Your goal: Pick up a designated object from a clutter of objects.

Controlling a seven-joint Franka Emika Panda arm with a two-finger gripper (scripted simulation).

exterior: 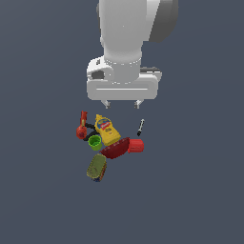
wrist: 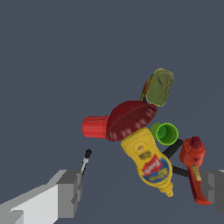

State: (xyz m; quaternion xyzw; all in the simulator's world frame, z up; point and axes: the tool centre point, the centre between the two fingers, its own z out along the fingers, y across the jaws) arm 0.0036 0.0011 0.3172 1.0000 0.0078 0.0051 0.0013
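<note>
Gripper (exterior: 124,103) spread wide, holding nothing, above the clutter.
Exterior view: the olive can (exterior: 96,167) lay at the group's near edge, beside the dark red bowl (exterior: 116,148). Wrist view: the can (wrist: 158,86) touched the bowl (wrist: 130,119), apart from both fingers (wrist: 69,192).

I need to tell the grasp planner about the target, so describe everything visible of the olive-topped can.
The olive-topped can is short, with rounded corners rather than a round outline, and looks like metal. Its flat olive-green top bears faint mottled marks; its low sides are mostly red-orange with a little dark blue near the bottom. It lies at the clutter's edge farthest from the gripper, close beside the dark red bowl; contact cannot be told. Nothing rests on it, and the gripper is well above and apart from it.
</note>
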